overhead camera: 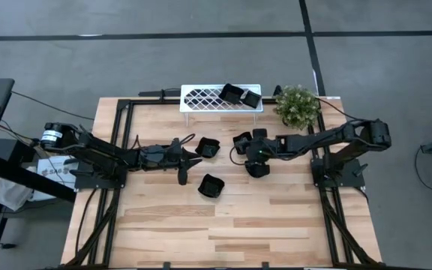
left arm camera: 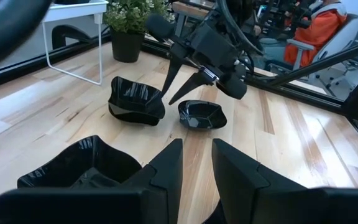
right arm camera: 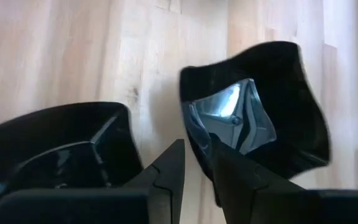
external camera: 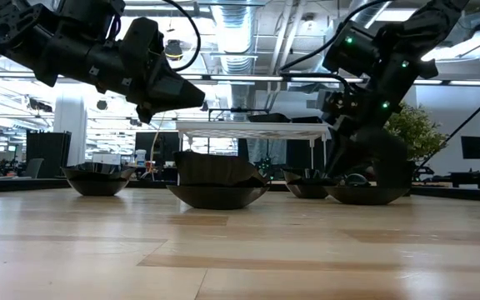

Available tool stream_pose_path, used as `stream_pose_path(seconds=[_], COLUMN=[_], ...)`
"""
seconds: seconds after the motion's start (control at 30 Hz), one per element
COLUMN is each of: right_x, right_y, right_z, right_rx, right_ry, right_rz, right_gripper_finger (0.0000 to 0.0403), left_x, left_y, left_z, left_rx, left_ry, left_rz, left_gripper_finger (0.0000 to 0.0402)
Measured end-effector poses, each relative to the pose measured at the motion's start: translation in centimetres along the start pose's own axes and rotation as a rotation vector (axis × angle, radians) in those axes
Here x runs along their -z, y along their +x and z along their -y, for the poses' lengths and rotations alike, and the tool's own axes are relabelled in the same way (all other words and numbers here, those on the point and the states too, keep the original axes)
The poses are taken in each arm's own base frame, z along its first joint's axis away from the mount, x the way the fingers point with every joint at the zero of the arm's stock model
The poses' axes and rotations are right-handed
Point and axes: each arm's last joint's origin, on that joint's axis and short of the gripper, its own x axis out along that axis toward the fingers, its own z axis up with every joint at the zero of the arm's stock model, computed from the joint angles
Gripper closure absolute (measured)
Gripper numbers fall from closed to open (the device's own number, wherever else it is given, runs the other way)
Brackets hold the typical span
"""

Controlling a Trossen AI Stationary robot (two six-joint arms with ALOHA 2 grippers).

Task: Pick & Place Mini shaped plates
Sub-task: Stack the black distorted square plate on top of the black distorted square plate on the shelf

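Right gripper point(overhead camera: 247, 154): low over the table's middle, fingers narrowly apart and straddling the rim of one glossy black dish point(right arm camera: 263, 106), another dish point(right arm camera: 55, 149) just beside (not closed on anything as far as visible)
Left gripper point(overhead camera: 190, 159): hovering above the table, fingers a slim gap apart, holding nothing
Dishes on table: one near the left fingertips point(overhead camera: 208, 148), one closer to the front edge point(overhead camera: 211, 186), two by the right gripper
Dishes on white rack point(overhead camera: 201, 98): two, at its right end point(overhead camera: 232, 93)
Potted plant point(overhead camera: 297, 105): back right corner
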Motion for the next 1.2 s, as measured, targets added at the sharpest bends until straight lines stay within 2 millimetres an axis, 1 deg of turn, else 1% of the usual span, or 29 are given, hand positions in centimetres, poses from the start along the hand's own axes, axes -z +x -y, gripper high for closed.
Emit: stream_pose_path(seconds=[0.63, 0.77, 0.97, 1.1, 1.2], right_x=[0.04, 0.04, 0.05, 0.12, 0.12], right_y=[0.02, 0.00, 0.00, 0.00, 0.00], right_z=[0.05, 0.06, 0.06, 0.07, 0.11], right_rx=[-0.014, -0.013, -0.012, -0.002, 0.010], right_ry=[0.029, -0.028, -0.035, -0.111, -0.122], right_rz=[0.003, 0.003, 0.002, -0.009, -0.014], right_gripper_finger=[0.0328, 0.0328, 0.0328, 0.0328, 0.0328], left_x=[-0.03, -0.03, -0.03, -0.03, -0.03], left_y=[-0.01, -0.01, -0.01, -0.01, -0.01], left_z=[0.01, 0.01, 0.01, 0.01, 0.00], left_rx=[0.001, 0.001, 0.001, 0.001, 0.000], left_ry=[-0.001, -0.001, -0.001, -0.001, -0.001], left_rz=[0.002, 0.002, 0.002, 0.002, 0.002], left_gripper_finger=[0.0314, 0.0314, 0.0314, 0.0314, 0.0314])
